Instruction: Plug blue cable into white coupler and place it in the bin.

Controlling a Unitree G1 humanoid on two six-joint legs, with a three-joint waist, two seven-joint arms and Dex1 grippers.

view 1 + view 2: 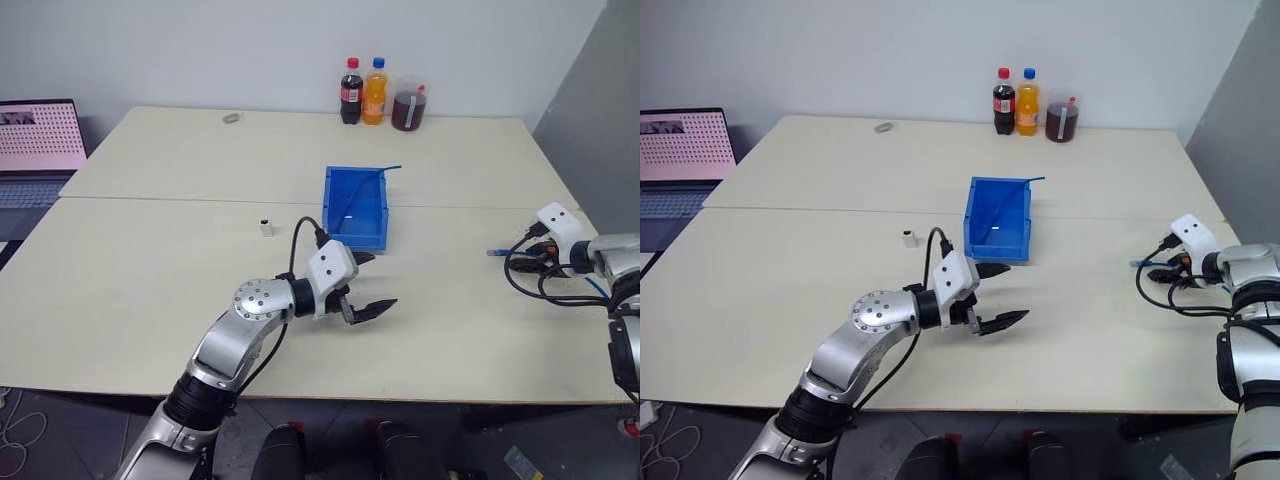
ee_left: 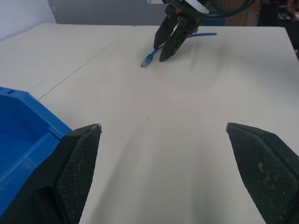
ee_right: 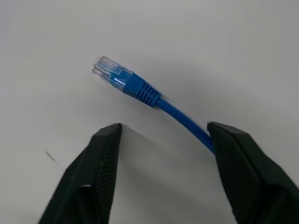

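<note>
Left eye view: a pale cream worktop [image 1: 150, 290] carries a rectangular blue plastic bin [image 1: 356, 208] near the centre. A thin dark-blue cable [image 1: 385, 170] hangs over its far right corner, and one small pale speck lies inside; what it is cannot be told. At about nine o'clock from the bin stands a tiny white boxy plastic coupler [image 1: 266, 228], apart from it. The left end effector [image 1: 365, 305], black-fingered, hovers just in front of the bin at six o'clock, spread wide and empty. At three o'clock, well apart from the bin, the right end effector [image 1: 524, 252] reaches toward the plug end of the thin sky-blue network cable [image 1: 497, 251]. Three drink containers [image 1: 380, 95] stand at twelve o'clock.

Left wrist view: its own two black fingers [image 2: 77, 158] gape with bare worktop between them; the bin's corner sits beside one finger.

Right wrist view: the right end effector's fingers [image 3: 100, 154] straddle the sky-blue cable just behind its ribbed boot, partly closed but not gripping; one finger sits against the cord. The clear plug [image 3: 106, 70] lies beyond the tips.

The cable looks light and limp, so it would likely droop. The stiffer boot behind the plug seems the best hold; the clear clip looks fragile.
</note>
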